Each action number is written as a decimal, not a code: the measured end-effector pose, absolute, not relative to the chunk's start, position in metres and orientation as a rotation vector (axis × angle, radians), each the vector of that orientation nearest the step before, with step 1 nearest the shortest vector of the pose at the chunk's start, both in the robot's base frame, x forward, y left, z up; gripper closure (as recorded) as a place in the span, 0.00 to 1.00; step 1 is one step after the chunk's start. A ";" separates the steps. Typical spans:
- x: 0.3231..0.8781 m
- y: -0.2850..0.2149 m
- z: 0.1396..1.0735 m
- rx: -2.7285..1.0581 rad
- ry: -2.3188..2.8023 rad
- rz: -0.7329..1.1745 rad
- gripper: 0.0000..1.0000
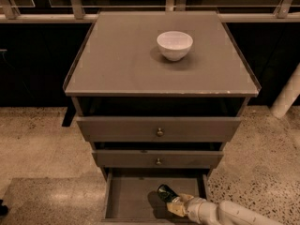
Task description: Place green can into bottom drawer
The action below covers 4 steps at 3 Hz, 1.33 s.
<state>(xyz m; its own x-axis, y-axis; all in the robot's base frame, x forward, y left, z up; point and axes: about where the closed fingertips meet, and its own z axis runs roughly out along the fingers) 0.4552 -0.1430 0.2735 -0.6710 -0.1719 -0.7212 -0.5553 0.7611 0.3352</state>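
The green can (166,193) is tilted inside the open bottom drawer (126,198), toward its right side, low over the plank floor. My gripper (174,204) reaches in from the lower right on a white arm and is shut on the can's lower end. Whether the can touches the drawer floor is not clear.
A white bowl (174,44) sits on the cabinet top (117,60). The two upper drawers with brass knobs (160,132) are partly pulled out above the bottom drawer. Speckled floor surrounds the cabinet; a white post (287,97) stands at the right.
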 end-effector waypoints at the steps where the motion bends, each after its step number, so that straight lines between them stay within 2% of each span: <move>1: 0.462 -0.134 0.257 -0.556 2.281 0.753 1.00; 4: 0.464 -0.122 0.234 -0.560 2.245 0.881 1.00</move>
<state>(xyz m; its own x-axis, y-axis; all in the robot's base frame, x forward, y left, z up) 0.4644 -0.1223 0.2341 -0.6952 -0.1465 -0.7037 -0.5861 0.6823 0.4370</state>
